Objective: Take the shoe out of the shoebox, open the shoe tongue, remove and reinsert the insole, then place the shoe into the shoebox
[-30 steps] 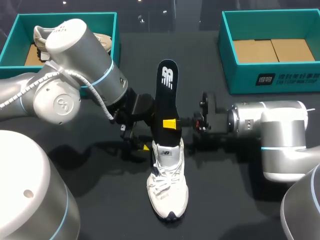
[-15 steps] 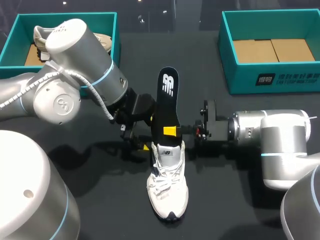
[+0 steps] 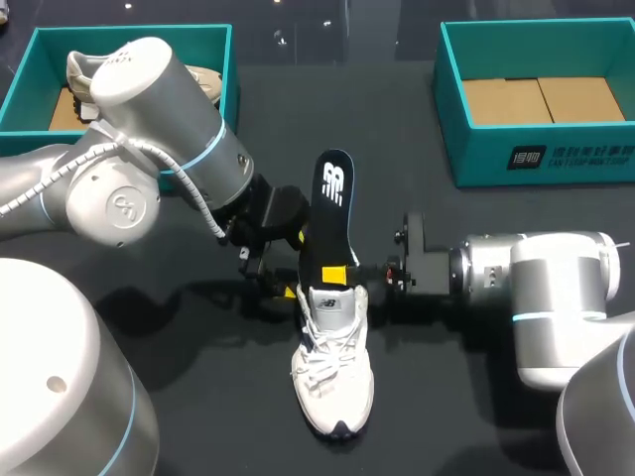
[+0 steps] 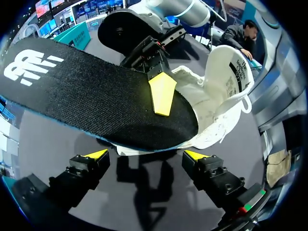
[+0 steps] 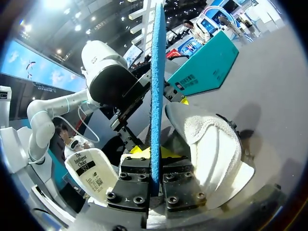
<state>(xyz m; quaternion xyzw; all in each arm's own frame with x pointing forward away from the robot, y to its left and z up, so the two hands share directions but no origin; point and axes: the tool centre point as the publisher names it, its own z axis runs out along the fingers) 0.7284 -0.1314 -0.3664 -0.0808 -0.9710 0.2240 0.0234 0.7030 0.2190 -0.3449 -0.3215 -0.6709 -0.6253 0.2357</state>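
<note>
Count: 2 teal shoeboxes, 2 shoes, 1 insole, 2 arms. L box sits at the far-left corner w/ the second shoe inside. R box is far right, cardboard floor showing. The white shoe stands mid-table, toe toward the near edge, well apart from both boxes, dark tabletop between. The black insole stands tilted, lower end in the shoe. R gripper is pinched onto the insole from both faces. L gripper fingers are spread wide, holding nothing, just beside the heel.
</note>
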